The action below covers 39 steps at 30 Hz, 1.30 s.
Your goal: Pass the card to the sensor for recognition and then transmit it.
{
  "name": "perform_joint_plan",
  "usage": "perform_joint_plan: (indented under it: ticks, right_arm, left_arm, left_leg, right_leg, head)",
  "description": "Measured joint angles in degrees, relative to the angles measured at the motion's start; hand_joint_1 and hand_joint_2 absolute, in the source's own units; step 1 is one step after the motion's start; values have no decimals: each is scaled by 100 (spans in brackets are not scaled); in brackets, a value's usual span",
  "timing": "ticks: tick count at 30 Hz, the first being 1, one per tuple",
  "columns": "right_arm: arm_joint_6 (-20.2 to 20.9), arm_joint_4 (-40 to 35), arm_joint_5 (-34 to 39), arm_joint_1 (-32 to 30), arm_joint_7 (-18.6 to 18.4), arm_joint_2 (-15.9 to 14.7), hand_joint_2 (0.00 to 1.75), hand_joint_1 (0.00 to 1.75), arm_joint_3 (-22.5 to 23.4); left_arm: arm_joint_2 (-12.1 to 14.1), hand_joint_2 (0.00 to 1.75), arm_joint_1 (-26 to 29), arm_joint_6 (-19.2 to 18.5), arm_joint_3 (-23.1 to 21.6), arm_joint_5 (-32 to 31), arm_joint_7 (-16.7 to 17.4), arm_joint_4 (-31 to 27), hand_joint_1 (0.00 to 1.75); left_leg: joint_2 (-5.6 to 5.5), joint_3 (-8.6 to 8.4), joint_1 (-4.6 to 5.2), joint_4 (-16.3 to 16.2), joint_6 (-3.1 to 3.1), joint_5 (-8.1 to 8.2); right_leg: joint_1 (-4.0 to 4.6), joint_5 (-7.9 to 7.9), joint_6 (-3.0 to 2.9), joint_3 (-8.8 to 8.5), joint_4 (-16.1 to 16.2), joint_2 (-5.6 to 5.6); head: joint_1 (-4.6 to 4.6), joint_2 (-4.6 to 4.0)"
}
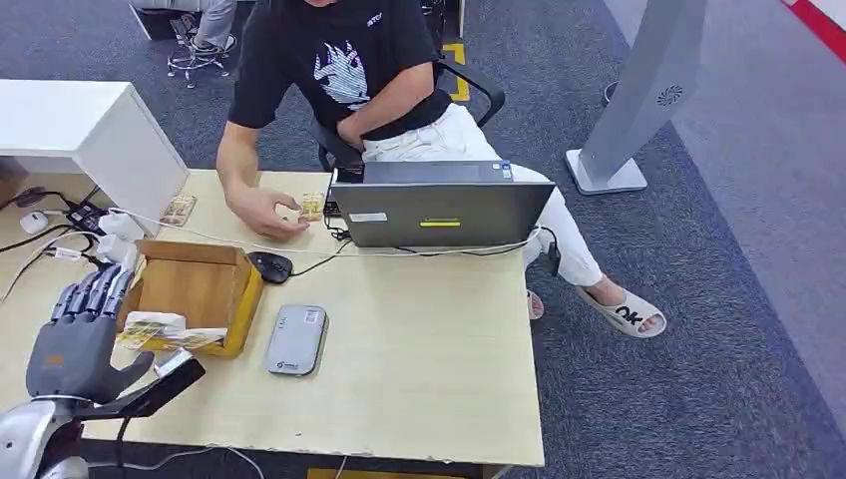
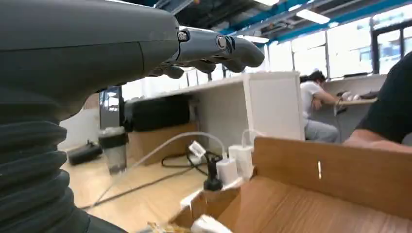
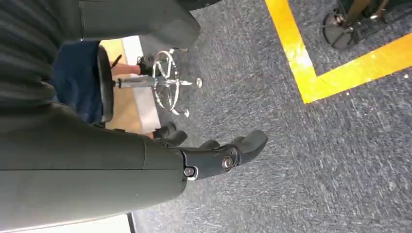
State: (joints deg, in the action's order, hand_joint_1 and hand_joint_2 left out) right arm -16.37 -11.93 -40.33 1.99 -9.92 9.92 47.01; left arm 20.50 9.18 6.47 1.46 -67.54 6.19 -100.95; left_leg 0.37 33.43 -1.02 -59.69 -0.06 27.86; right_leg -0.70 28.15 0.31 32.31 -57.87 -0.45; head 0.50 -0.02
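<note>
My left hand hovers over the table's near left corner with fingers spread and thumb out, holding nothing. It is just left of an open wooden box. A few yellow-and-white cards lie at the box's near edge, close to my fingertips. The grey flat sensor lies on the table right of the box. In the left wrist view my fingers reach out above the box wall. My right hand hangs over grey carpet with its fingers loosely extended and nothing in it.
A seated person across the table rests a hand beside a card. A laptop, a black mouse and cables lie behind the box. Chargers and another card sit at far left. A white cabinet stands behind.
</note>
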Motion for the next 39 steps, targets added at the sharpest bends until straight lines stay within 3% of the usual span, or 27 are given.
perform_joint_plan:
  ticks: [11,23,25,26,27,28,30,36,39]
  right_arm:
    - [35,-4,-173,0,24,-15,175,0,0]
    - [37,-28,-214,1,33,-22,175,0,0]
    - [37,-28,-227,1,33,-22,175,0,0]
    - [37,-28,-227,1,31,-22,175,0,0]
    - [37,-28,-229,1,31,-22,175,0,0]
    - [37,-28,-229,1,31,-22,175,0,0]
    - [37,-28,-240,0,31,-24,175,0,2]
    - [41,-28,-269,0,31,-26,175,0,11]
    - [41,-28,-271,1,31,-31,175,0,13]
  left_arm:
    - [-236,175,-371,-70,-227,181,-33,1016,0]
    - [-297,175,-460,-140,-297,234,-33,1304,0]
    - [-297,175,-463,-151,-306,238,-33,1326,17]
    - [-297,175,-464,-153,-317,243,-33,1342,42]
    - [-295,175,-464,-155,-332,251,-33,1348,82]
    - [-297,175,-465,-155,-348,260,-35,1355,145]
    - [-295,175,-465,-153,-354,284,-61,1365,152]
    - [-295,175,-466,-146,-367,339,-118,1370,148]
    - [-295,175,-466,-142,-372,352,-118,1370,175]
  left_leg:
    - [0,3,1,-1,0,1]
    - [0,3,0,0,0,0]
    - [0,3,0,-1,0,0]
    - [0,4,0,0,0,1]
    - [0,4,0,0,0,1]
    - [0,4,0,0,0,0]
    - [0,4,0,0,0,0]
    - [0,3,0,-1,0,0]
    - [0,3,0,0,0,0]
  right_leg:
    - [0,1,1,4,1,2]
    - [0,1,1,4,1,2]
    - [0,1,1,4,1,2]
    - [0,1,1,4,1,2]
    - [0,1,1,4,1,2]
    - [0,1,1,4,1,2]
    - [0,1,1,4,1,2]
    - [0,1,1,4,1,2]
    - [0,1,1,4,1,2]
  head:
    - [2,0]
    - [2,0]
    - [2,0]
    - [0,0]
    - [2,0]
    - [0,0]
    - [2,0]
    - [2,0]
    - [2,0]
